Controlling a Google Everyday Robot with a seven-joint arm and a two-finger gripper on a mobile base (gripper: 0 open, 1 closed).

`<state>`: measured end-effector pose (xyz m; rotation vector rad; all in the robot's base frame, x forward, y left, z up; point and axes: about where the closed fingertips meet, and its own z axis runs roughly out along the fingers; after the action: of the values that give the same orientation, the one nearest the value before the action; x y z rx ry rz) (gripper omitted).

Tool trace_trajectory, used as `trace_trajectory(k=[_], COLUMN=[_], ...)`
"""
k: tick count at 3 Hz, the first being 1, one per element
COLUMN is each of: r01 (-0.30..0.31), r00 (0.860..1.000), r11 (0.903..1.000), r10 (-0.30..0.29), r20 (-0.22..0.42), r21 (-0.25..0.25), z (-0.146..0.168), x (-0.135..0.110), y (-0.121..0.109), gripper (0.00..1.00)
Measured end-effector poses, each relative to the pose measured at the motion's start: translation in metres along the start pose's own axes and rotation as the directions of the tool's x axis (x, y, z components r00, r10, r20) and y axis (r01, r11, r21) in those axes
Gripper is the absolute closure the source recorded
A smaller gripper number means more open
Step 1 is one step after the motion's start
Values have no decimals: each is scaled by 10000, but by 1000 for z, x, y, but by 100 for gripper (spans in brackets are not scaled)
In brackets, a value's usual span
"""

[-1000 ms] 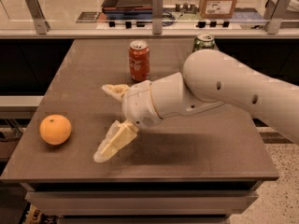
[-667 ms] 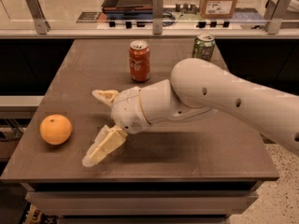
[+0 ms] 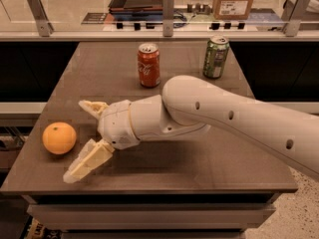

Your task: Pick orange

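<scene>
Nearest the camera, at the front left of the table (image 3: 209,171), the gripper (image 3: 77,141) hangs low over the surface with its two fingers (image 3: 87,161) spread wide and holding nothing. The mouth between them faces the orange (image 3: 59,138), which sits on the table just beside the fingertips toward the left edge and appears not yet touched. Being round, the orange has no long axis to line up with, so the coming move probably needs only a short push leftward before closing. There is one orange and one arm (image 3: 224,116). Farther back stand two cans, a red can (image 3: 148,64) and a green can (image 3: 216,57), well apart from the orange.
</scene>
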<state>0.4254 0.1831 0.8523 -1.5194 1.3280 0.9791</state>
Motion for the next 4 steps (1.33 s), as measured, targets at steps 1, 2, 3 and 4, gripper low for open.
trace_trajectory(k=[1,2,3,4], r01=[-117,-263,-314,-294], r00=[9992,9968,9946,9948], r11=[9999,9990,9983,9984], r10=[113,235,264,245], r20=[395,759,1001,992], r21=[101,358,496,483], z=[19,36,50,51], x=[-4,-8,-11,-12], y=[-3,-9,-16,-15], gripper=[0,0,0,18])
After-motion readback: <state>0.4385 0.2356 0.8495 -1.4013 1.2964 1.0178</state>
